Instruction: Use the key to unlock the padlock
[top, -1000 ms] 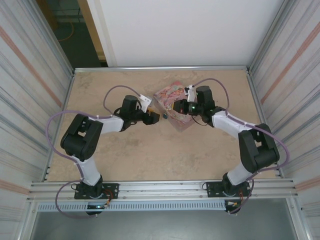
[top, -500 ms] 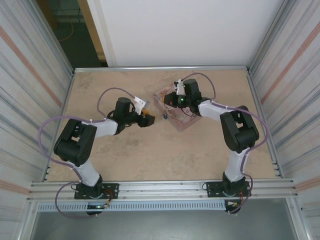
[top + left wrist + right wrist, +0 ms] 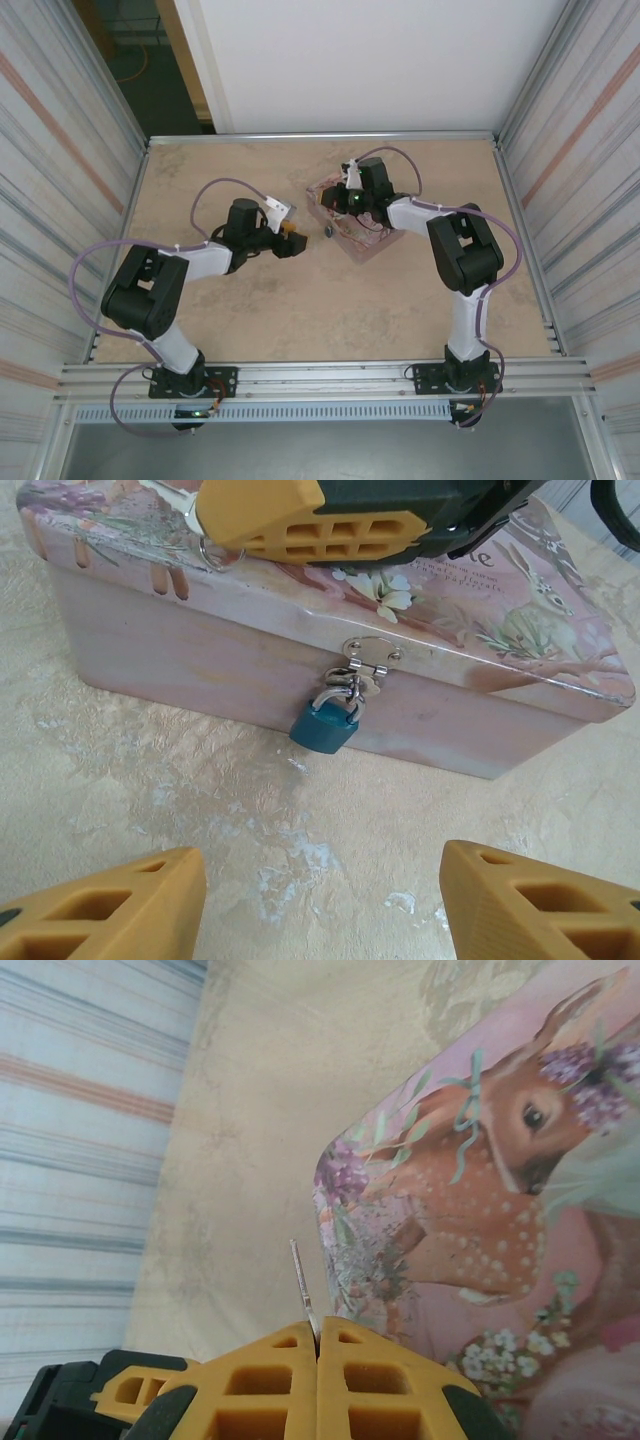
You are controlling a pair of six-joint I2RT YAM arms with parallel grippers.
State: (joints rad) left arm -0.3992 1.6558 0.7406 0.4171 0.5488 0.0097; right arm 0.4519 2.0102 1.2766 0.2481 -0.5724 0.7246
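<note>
The small blue-teal padlock (image 3: pixel 325 725) hangs by its silvery shackle from the hasp on the front wall of a pink illustrated tin (image 3: pixel 190 630); from above the padlock (image 3: pixel 329 232) sits at the tin's left edge. My left gripper (image 3: pixel 320 880) is open, low over the table, facing the padlock from a short distance with nothing between its fingers. My right gripper (image 3: pixel 318 1335) is shut on the key (image 3: pixel 300 1280), whose thin silver blade sticks out beyond the fingertips. That gripper (image 3: pixel 300 520) hovers over the tin's lid, a key ring (image 3: pixel 212 552) dangling at its tip.
The tin (image 3: pixel 368 243) lies at an angle in the back middle of the beige table (image 3: pixel 300 310). Metal rails and striped walls enclose the table on both sides. Bare tabletop lies in front of the tin and to the left.
The right gripper with the key has swung back and left over the tin's lid. The left gripper has drawn back a little to the left, still open.
</note>
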